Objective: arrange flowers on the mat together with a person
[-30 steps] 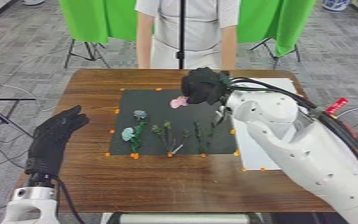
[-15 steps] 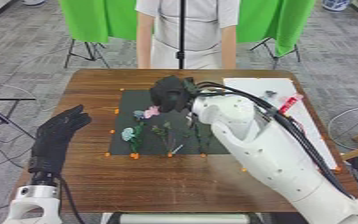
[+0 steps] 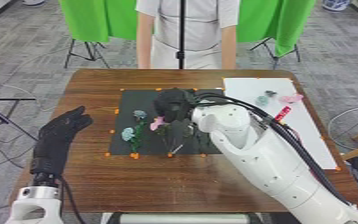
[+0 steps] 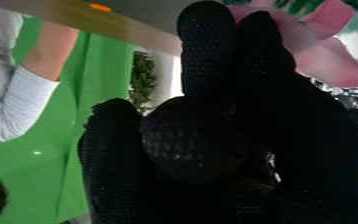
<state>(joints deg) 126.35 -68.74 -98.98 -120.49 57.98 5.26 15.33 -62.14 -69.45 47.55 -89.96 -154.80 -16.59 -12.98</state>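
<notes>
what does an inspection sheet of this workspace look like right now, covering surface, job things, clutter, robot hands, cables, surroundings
Surface: brown wooden table with dark mat and white sheet
Job's things: pale blue flowers at the mat's left; held pink flower over the mat; loose pink flower on the sheet
Clutter: red object on the right arm's cables, use unclear
Robot hands: right robot hand curled round the held pink flower; left robot hand open at the table's left side
Cables: black cables along the right arm
Surroundings: green cloth beyond the table; grey floor

brown table (image 3: 158, 187) | green cloth (image 3: 291, 25) beyond | black pole (image 3: 182, 35) | grey carpet (image 3: 29, 40)
</notes>
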